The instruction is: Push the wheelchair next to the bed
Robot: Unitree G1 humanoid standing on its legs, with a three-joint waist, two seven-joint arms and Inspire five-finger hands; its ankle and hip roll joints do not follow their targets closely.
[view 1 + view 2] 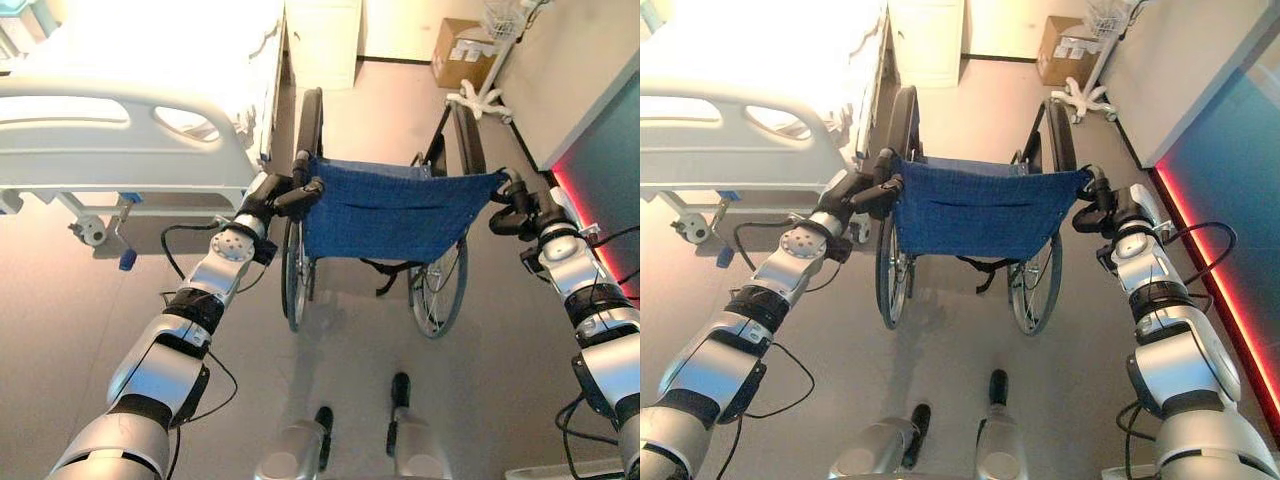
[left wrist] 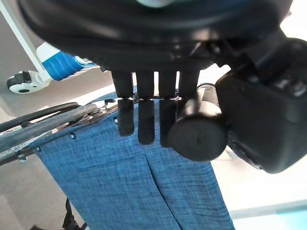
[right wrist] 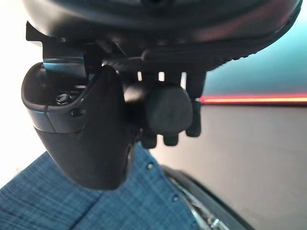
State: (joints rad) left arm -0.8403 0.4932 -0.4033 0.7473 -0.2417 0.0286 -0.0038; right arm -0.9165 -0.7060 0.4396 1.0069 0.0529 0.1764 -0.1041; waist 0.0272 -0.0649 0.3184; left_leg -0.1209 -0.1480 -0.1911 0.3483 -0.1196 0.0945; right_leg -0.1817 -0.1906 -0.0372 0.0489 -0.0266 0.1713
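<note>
Grey floor (image 1: 500, 370) lay under the wheelchair (image 1: 385, 215), which stood just beside the foot end of the bed (image 1: 120, 120), its blue back facing the robot. Left hand (image 1: 285, 195) was clenched round the wheelchair's left push handle (image 2: 196, 132), nearest the bed. Right hand (image 1: 515, 210) was clenched round the right push handle (image 3: 163, 110), on the side away from the bed.

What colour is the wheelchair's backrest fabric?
Blue, a woven-looking cloth backrest on the wheelchair; it shows best in the left eye view.
</note>
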